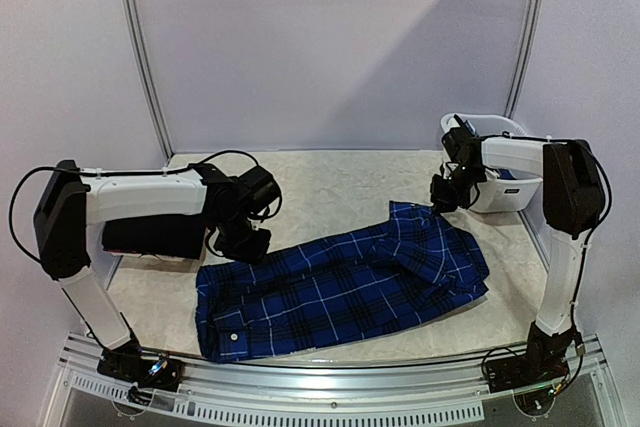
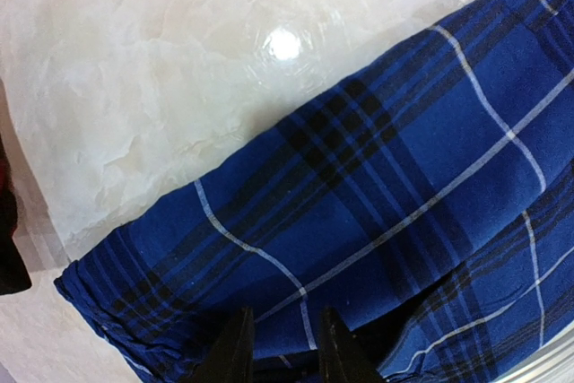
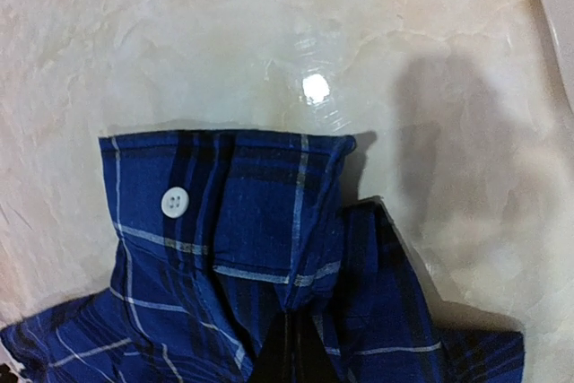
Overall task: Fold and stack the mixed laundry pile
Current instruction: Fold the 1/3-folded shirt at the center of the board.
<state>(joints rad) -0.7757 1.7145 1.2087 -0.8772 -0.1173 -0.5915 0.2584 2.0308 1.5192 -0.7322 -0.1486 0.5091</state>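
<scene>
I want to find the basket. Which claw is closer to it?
Right. The right claw sits just beside the basket, at a cuff of the shirt. The left claw is far across the table, at the shirt's other end.

Blue plaid button shirt (image 1: pixel 340 282) is matt woven cloth with a glossy white plastic button (image 3: pixel 175 202); cream marbled tabletop (image 1: pixel 330 182) is smooth, glossy; white basket (image 1: pixel 500 202) is smooth plastic.

Both my arms look alike: white tubular links joined by bulky black housings. Black cables (image 1: pixel 13 212) loop off the left arm (image 1: pixel 140 195) and run along the right arm (image 1: pixel 512 154). The left end effector (image 2: pixel 282 352) and right end effector (image 3: pixel 289 356) show slim black fingers (image 2: pixel 235 354).
</scene>
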